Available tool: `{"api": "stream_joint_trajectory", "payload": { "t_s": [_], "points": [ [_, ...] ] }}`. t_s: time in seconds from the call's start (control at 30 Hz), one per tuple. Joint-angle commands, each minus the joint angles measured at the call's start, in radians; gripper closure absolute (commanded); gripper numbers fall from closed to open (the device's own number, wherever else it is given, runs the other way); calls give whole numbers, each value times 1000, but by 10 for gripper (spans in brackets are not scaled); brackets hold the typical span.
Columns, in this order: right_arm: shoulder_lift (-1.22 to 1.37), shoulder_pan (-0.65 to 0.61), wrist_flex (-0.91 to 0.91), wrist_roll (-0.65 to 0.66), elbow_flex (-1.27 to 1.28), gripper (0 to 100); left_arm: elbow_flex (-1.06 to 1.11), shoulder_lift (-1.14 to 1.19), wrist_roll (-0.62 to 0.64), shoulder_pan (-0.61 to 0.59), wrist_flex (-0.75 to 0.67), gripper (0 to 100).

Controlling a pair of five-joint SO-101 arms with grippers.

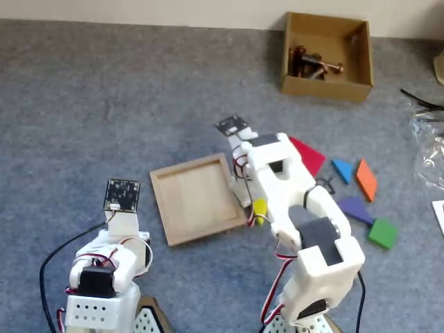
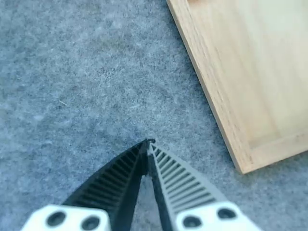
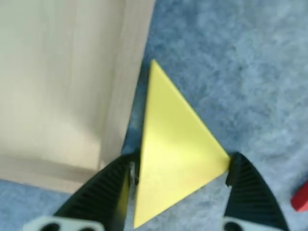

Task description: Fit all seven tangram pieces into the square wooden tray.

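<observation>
The square wooden tray (image 1: 198, 199) lies on the grey carpet, with nothing inside that I can see. My right gripper (image 3: 180, 173) is shut on a yellow triangle (image 3: 175, 144), one finger on each side of it, right beside the tray's outer rim (image 3: 122, 96). In the high view the yellow triangle (image 1: 259, 209) peeks out under the right arm at the tray's right edge. Red triangle (image 1: 309, 155), blue triangle (image 1: 341, 168), orange parallelogram (image 1: 366, 179), purple piece (image 1: 355, 207) and green square (image 1: 383, 233) lie to the right. My left gripper (image 2: 148, 143) is shut over bare carpet near a tray corner (image 2: 243, 161).
A cardboard box (image 1: 326, 84) holding small metal objects stands at the back right. Clear plastic wrapping (image 1: 431, 149) lies at the far right edge. The left arm's base (image 1: 104, 281) sits at the front left.
</observation>
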Motion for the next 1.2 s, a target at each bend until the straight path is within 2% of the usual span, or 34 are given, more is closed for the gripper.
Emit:
{"api": "stream_joint_trajectory", "payload": {
  "t_s": [0.0,0.3,0.73,0.93,1.17],
  "points": [
    [-42,-15,68,-12,-90,774,19,-7,8,15,-2,995],
    [-39,-19,111,-14,-139,774,19,-7,8,15,-2,995],
    [-36,-13,42,-12,-131,769,19,-7,8,15,-2,995],
    [-36,-18,-8,-12,-44,720,19,-7,8,15,-2,995],
    [-38,-18,-27,-8,-2,720,19,-7,8,15,-2,995]
  ]
}}
